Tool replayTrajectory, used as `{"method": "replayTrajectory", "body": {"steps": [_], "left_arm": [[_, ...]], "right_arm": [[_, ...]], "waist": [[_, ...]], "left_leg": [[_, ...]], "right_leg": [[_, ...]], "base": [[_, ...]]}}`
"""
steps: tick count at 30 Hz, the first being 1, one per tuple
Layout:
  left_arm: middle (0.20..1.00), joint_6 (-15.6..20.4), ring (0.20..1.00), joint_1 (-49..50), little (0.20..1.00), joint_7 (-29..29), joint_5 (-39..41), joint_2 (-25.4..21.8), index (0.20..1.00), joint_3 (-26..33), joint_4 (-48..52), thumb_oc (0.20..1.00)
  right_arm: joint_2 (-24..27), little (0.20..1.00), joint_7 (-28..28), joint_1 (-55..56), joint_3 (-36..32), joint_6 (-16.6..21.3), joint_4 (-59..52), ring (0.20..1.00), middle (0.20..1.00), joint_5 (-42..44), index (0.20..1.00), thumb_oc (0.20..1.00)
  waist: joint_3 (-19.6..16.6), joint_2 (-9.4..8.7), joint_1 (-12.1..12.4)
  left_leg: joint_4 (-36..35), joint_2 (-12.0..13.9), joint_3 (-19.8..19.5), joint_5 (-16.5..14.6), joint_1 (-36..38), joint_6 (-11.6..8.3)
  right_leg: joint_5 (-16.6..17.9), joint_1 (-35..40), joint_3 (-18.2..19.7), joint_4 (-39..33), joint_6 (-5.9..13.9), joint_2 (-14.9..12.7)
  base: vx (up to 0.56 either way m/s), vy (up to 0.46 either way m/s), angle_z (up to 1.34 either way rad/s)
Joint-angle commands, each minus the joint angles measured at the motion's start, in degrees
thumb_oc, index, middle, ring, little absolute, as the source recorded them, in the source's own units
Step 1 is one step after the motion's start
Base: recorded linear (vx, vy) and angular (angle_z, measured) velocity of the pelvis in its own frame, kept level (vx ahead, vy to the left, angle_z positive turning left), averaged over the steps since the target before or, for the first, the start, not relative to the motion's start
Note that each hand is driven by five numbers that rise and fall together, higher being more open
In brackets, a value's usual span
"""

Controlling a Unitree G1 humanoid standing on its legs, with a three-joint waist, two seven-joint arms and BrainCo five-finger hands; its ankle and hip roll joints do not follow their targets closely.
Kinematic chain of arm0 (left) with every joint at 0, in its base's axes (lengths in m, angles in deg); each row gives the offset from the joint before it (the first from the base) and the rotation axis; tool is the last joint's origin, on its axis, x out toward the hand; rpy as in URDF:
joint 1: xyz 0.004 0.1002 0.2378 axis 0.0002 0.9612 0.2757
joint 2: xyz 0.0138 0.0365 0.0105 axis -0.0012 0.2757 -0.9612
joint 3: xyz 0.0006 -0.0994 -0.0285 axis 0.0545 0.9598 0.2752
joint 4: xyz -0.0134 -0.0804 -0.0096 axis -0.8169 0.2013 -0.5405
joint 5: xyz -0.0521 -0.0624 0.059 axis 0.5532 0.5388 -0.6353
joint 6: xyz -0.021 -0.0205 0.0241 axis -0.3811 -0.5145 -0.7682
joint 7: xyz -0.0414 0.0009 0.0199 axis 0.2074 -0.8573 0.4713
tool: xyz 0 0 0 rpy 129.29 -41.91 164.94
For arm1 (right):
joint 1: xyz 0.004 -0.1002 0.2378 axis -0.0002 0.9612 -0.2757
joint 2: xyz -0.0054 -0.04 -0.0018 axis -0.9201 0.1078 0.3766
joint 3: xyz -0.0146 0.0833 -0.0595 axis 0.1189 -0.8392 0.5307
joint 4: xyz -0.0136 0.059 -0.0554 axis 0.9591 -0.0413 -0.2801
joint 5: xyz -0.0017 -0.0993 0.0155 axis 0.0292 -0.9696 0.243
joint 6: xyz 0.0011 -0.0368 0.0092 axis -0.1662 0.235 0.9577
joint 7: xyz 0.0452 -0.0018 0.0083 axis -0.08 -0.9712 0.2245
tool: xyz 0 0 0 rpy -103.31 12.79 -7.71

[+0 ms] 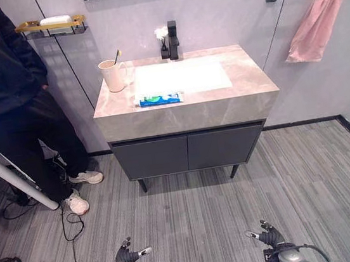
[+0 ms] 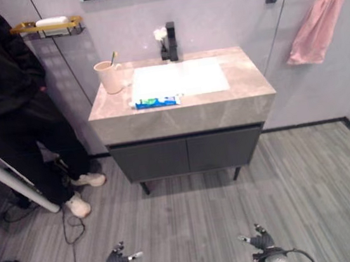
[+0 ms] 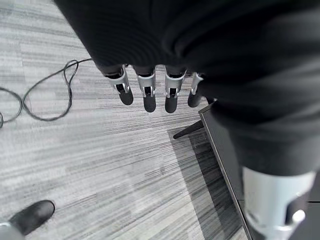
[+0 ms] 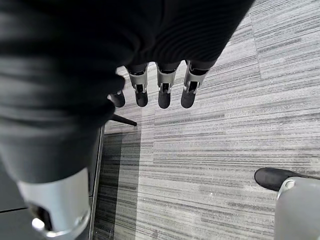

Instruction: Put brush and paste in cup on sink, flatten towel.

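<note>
A pink cup [image 1: 112, 75] stands at the back left of the marble sink counter [image 1: 247, 90], with a brush [image 1: 117, 56] sticking out of it. A blue and green paste tube [image 1: 159, 99] lies flat at the counter's front edge. A pink towel [image 1: 315, 24] hangs bunched over the wall bar at the right. My left hand [image 1: 128, 257] and right hand [image 1: 269, 234] hang low over the floor, far in front of the sink. In the wrist views the left fingers [image 3: 148, 92] and right fingers [image 4: 162, 90] are straight and hold nothing.
A person in dark clothes [image 1: 4, 94] stands left of the sink, beside a white table leg [image 1: 11, 176]. A black faucet [image 1: 172, 40] rises behind the white basin [image 1: 181, 77]. A gold wall shelf [image 1: 50, 25] holds a soap bar. Grey cabinet doors [image 1: 187, 152] close off the front below.
</note>
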Motion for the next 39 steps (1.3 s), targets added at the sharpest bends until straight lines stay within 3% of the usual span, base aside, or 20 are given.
{"method": "replayTrajectory", "body": {"steps": [1, 8, 12, 13, 14, 15, 16, 19, 24, 27, 30, 34, 36, 37, 38, 39], "left_arm": [[1.0, 2.0, 1.0, -1.6, 1.0, -0.8, -2.2, -2.6, 1.0, -0.1, 4.0, 1.0], [1.0, 1.9, 1.0, -1.4, 1.0, -0.7, -3.6, -4.1, 1.0, -0.4, 6.1, 1.0], [1.0, 1.6, 1.0, -1.8, 1.0, -0.7, -3.8, -4.5, 1.0, -0.3, 6.1, 1.0], [1.0, 1.7, 1.0, -1.9, 1.0, -0.6, -3.6, -4.4, 1.0, -0.4, 6.2, 1.0], [1.0, 1.8, 1.0, -2.0, 1.0, -0.7, -3.4, -4.4, 1.0, -0.3, 6.0, 1.0], [1.0, 1.8, 1.0, -2.2, 1.0, -0.8, -3.1, -4.0, 1.0, 0.1, 5.4, 1.0], [1.0, 1.8, 1.0, -2.3, 1.0, -0.8, -3.1, -4.0, 1.0, 0.1, 5.3, 1.0], [1.0, 1.9, 1.0, -2.8, 1.0, -1.1, -2.8, -3.5, 1.0, 0.3, 3.4, 1.0], [1.0, 1.9, 1.0, -3.1, 1.0, -1.6, -2.3, -3.1, 1.0, 1.0, 2.1, 1.0], [1.0, 1.6, 1.0, -3.1, 1.0, -1.7, -1.3, -2.4, 1.0, 1.6, 0.3, 1.0], [1.0, 1.2, 1.0, -2.8, 1.0, -1.4, 0.3, -1.2, 1.0, 2.4, -1.7, 1.0], [1.0, 1.3, 1.0, -2.8, 1.0, -1.2, 1.4, -0.8, 1.0, 2.7, -2.3, 1.0], [1.0, 1.2, 1.0, -3.2, 1.0, -1.4, 1.5, -0.7, 1.0, 2.7, -2.5, 1.0], [1.0, 1.2, 1.0, -3.2, 1.0, -1.4, 1.5, -0.6, 1.0, 2.7, -2.5, 1.0], [1.0, 1.1, 1.0, -3.4, 1.0, -1.2, 1.7, -0.6, 1.0, 2.7, -2.6, 1.0], [1.0, 1.3, 1.0, -4.0, 1.0, -1.4, 2.0, -0.8, 1.0, 2.4, -2.1, 1.0]], "right_arm": [[0.4, 1.0, 1.0, -3.1, 0.6, 1.4, -1.6, 1.0, 1.0, 0.0, 1.0, 1.0], [0.8, 1.0, 1.1, -2.3, 0.5, 1.4, -5.0, 1.0, 1.0, 0.2, 1.0, 1.0], [1.0, 1.0, 1.1, -2.9, 0.9, 1.3, -5.6, 1.0, 1.0, 0.3, 1.0, 1.0], [1.3, 1.0, 1.2, -3.1, 0.9, 1.4, -5.6, 1.0, 1.0, 0.4, 1.0, 1.0], [1.5, 1.0, 1.4, -3.5, 0.8, 1.4, -5.4, 1.0, 1.0, 0.4, 1.0, 1.0], [1.8, 1.0, 2.0, -4.4, 0.5, 1.4, -4.7, 1.0, 1.0, 0.2, 1.0, 1.0], [1.8, 1.0, 2.0, -4.4, 0.5, 1.4, -4.7, 1.0, 1.0, 0.2, 1.0, 1.0], [2.1, 1.0, 2.3, -4.9, 0.8, 1.4, -5.0, 1.0, 1.0, -0.8, 1.0, 1.0], [2.3, 1.0, 2.6, -4.7, 0.9, 1.0, -5.2, 1.0, 1.0, -1.8, 1.0, 1.0], [2.8, 1.0, 2.1, -4.3, 1.5, 0.7, -5.2, 1.0, 1.0, -3.1, 1.0, 1.0], [3.5, 1.0, 1.8, -4.1, 2.2, 0.4, -5.2, 1.0, 1.0, -4.4, 1.0, 1.0], [4.9, 1.0, 1.6, -3.9, 3.0, 0.7, -6.1, 1.0, 1.0, -6.3, 1.0, 1.0], [5.8, 1.0, 1.5, -3.9, 3.4, 0.8, -6.6, 1.0, 1.0, -7.4, 1.0, 1.0], [5.8, 1.0, 1.5, -3.9, 3.4, 0.8, -6.7, 1.0, 1.0, -7.4, 1.0, 1.0], [6.2, 1.0, 1.5, -3.8, 3.5, 0.9, -7.0, 1.0, 1.0, -7.5, 1.0, 1.0], [6.8, 1.0, 1.6, -3.6, 4.0, 1.1, -7.2, 1.0, 1.0, -8.2, 1.0, 1.0]], "waist": [[2.1, -1.8, -0.1], [3.5, -1.67, -0.7], [5.1, -1.04, -1.1], [5.4, -0.91, -1.7], [5.9, -0.83, -1.7], [5.9, -1.1, -1.4], [5.9, -0.98, -1.6], [6.4, -1.63, -2.8], [6.4, -2.34, -3.1], [5.5, -3.08, -2.9], [3.4, -2.76, -2.7], [2.5, -1.8, -2.9], [2.3, -1.44, -3.0], [2.3, -1.36, -3.0], [2.4, -1.47, -3.0], [3.0, -1.78, -2.8]], "left_leg": [[3.7, -1.8, -3.0, -1.6, -1.9, 0.12], [1.6, -4.9, -3.2, -2.0, -0.7, 2.37], [1.3, -5.4, -2.4, -2.5, -0.3, 3.12], [1.0, -5.7, -2.6, -2.5, -0.3, 3.17], [1.0, -6.0, -2.4, -2.6, -0.2, 3.25], [0.3, -6.4, -0.9, -3.2, 0.4, 2.98], [0.4, -6.3, -1.1, -3.2, 0.4, 2.96], [0.0, -6.9, -1.7, -4.0, 1.5, 1.82], [0.7, -6.7, -2.2, -5.3, 2.2, 0.76], [-0.8, -6.2, -2.7, -5.6, 4.5, 0.16], [-2.8, -4.1, -4.0, -5.5, 7.6, -1.13], [-2.4, -0.9, -4.6, -3.0, 8.9, -3.32], [1.6, 0.7, -4.9, -0.2, 7.9, -4.85], [1.8, 0.8, -5.0, -0.3, 7.8, -4.93], [5.5, 1.6, -5.4, 1.7, 6.1, -5.75], [12.7, 2.8, -6.2, 7.2, 2.4, -7.35]], "right_leg": [[4.2, 4.8, 1.2, -2.5, 6.66, -6.4], [9.0, 0.9, 4.0, 4.4, 6.56, -8.5], [7.7, -3.2, 2.3, 7.9, 5.62, -7.0], [6.8, -5.1, 3.0, 7.7, 5.26, -5.0], [6.7, -6.2, 2.5, 6.6, 5.17, -4.8], [8.8, -7.2, -1.3, 0.5, 5.83, -7.6], [8.9, -6.9, -1.5, 0.2, 5.82, -7.5], [13.7, -8.5, 1.2, -8.8, 8.07, -8.5], [17.5, -9.6, 1.4, -13.1, 9.23, -10.2], [17.7, -8.8, 0.5, -13.3, 8.96, -9.0], [15.8, -7.9, -0.3, -11.4, 7.84, -5.7], [12.8, -7.2, -2.0, -9.1, 6.22, -2.6], [11.3, -6.5, -2.5, -8.6, 4.96, -0.8], [11.3, -6.5, -2.6, -8.6, 4.9, -0.7], [10.7, -5.8, -2.6, -8.8, 4.13, -0.1], [9.4, -4.2, -2.7, -9.4, 2.44, 1.0]], "base": [[0.01, 0.159, 0.0], [-0.01, 0.163, -0.07], [0.01, 0.14, -0.22], [0.01, 0.07, -0.16], [0.05, 0.082, -0.09], [0.05, 0.045, -0.04], [0.14, -0.023, -0.04], [0.17, -0.068, -0.16], [0.13, -0.093, 0.2], [0.23, -0.169, 0.16], [0.3, -0.226, 0.02], [0.21, -0.205, -0.03], [0.17, -0.202, -0.05], [0.12, -0.181, 0.04], [0.14, -0.254, -0.01], [0.16, -0.351, 0.06]]}}
